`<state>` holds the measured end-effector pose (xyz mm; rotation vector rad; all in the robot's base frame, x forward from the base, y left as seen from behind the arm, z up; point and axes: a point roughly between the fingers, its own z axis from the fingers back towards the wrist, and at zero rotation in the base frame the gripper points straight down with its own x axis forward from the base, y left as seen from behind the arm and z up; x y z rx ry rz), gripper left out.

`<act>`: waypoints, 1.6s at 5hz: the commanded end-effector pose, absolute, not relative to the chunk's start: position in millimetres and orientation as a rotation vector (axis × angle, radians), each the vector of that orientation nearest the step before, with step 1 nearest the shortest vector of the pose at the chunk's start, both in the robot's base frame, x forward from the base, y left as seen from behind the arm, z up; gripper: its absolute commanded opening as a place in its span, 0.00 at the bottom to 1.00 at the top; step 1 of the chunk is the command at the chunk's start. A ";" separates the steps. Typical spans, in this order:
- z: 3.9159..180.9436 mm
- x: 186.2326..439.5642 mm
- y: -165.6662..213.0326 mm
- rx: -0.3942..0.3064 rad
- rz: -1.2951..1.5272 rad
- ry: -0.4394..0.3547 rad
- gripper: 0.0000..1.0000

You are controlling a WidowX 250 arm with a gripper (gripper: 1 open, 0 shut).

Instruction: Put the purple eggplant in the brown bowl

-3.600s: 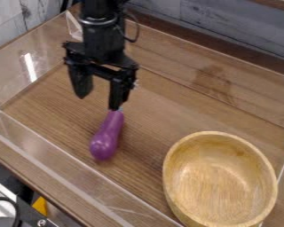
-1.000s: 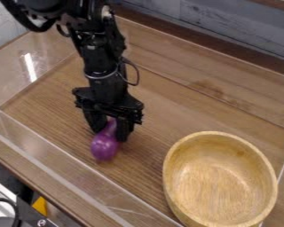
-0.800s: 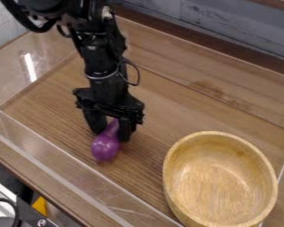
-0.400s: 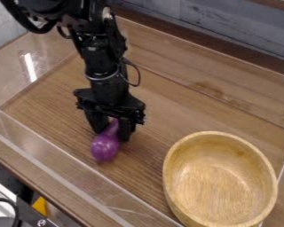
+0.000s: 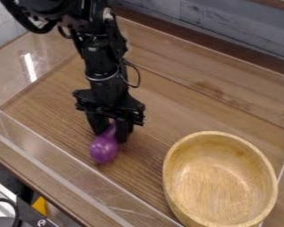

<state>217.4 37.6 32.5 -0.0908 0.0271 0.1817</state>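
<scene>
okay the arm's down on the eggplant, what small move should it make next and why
Probably lift straight up a little. The gripper stands over the stem end of the eggplant with its jaws closed around it, and the eggplant still lies on the table. The bowl sits empty to the right, and its rim must be cleared.

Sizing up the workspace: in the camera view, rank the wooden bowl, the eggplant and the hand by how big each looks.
1. brown bowl, clearly the widest.
2. hand.
3. purple eggplant. The hand covers the eggplant's upper end, so its full length is hidden.

Single camera – high front view, angled down on tabletop (image 5: 216,97), fairly near
</scene>
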 end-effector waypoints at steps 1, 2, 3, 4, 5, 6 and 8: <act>49.7 226.2 38.3 -0.074 0.175 -0.026 0.00; 54.6 226.1 36.6 -0.071 0.169 -0.025 0.00; 60.2 226.1 34.4 -0.068 0.162 -0.025 0.00; 66.1 226.3 32.2 -0.065 0.155 -0.028 0.00; 71.7 226.1 29.7 -0.061 0.149 -0.028 0.00; 78.9 225.9 26.2 -0.058 0.142 -0.030 0.00; 97.1 225.7 -2.8 -0.072 0.089 -0.046 0.00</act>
